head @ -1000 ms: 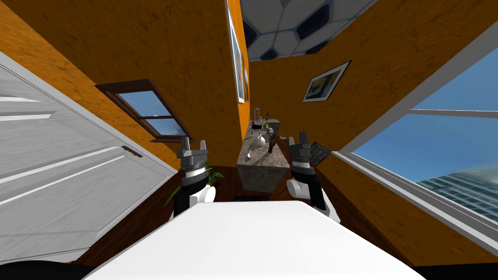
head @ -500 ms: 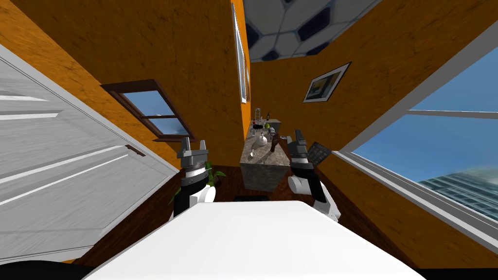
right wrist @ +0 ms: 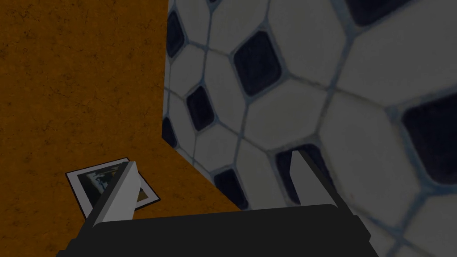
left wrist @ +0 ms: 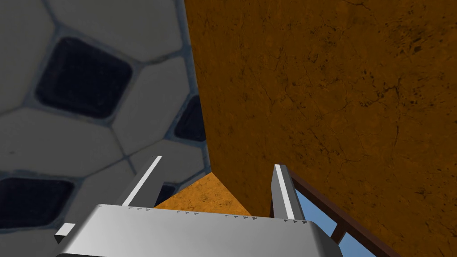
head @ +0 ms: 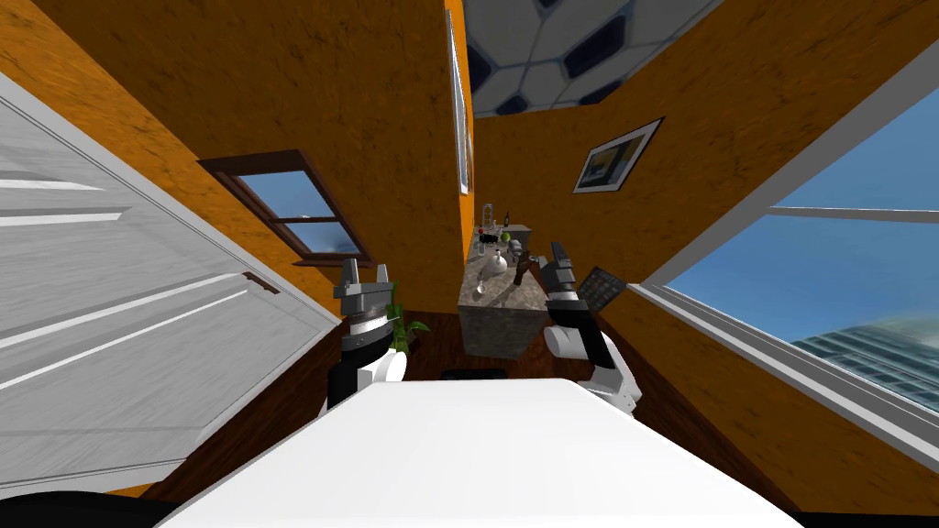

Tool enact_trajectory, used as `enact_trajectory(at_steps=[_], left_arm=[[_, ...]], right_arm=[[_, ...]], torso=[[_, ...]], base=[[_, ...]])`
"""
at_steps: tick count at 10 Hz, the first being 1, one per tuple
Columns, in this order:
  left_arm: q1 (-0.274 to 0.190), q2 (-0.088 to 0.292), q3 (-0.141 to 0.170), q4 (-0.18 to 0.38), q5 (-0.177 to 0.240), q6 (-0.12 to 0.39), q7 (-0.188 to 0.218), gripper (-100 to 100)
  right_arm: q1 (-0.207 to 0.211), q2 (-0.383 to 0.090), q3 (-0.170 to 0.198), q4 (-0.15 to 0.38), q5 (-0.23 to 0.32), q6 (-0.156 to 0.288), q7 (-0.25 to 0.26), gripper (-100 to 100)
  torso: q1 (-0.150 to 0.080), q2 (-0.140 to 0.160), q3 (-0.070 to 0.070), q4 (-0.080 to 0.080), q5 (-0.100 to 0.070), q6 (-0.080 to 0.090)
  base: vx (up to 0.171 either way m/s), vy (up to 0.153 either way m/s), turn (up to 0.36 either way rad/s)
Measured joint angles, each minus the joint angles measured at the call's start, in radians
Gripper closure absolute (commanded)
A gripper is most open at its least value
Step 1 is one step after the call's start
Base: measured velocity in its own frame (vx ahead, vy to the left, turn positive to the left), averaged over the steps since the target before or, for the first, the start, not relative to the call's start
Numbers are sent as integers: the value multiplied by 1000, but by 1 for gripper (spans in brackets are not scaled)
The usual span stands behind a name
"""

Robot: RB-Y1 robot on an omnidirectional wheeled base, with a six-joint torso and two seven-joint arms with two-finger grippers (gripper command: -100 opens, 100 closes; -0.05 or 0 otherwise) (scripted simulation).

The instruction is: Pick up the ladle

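Observation:
A stone-topped counter (head: 495, 328) stands ahead of me across the dark floor. Near its front left edge lies a small pale long-handled utensil (head: 479, 288), which looks like the ladle. My left gripper (head: 364, 269) is raised, left of the counter and well short of it, fingers open (left wrist: 218, 161) and empty. To the right of the counter, my right gripper (head: 557, 253) is also raised and leans slightly toward it; its fingers stand open (right wrist: 214, 159) with nothing between them.
Behind the ladle the counter carries a white round vessel (head: 496, 264), a dark brown mill (head: 521, 271), a green fruit (head: 502, 236) and several bottles. A potted plant (head: 403, 328) stands by its left side. A white door (head: 110, 302) is at left, a dark grille (head: 601, 287) at right.
The whole head view has shifted, so I have moved a little; the counter now sits slightly further right. My right forearm has tilted leftward toward the counter. The left arm holds its pose.

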Motion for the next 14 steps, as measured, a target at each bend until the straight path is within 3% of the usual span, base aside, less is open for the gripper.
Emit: enact_trajectory(at_steps=[14], left_arm=[[0, 0, 0, 0, 0, 0, 0, 0]], right_arm=[[-188, -32, -120, 41, 20, 380, -100, -100]], torso=[[1, -2, -1, 0, 0, 0]], base=[[-13, 72, 2]])
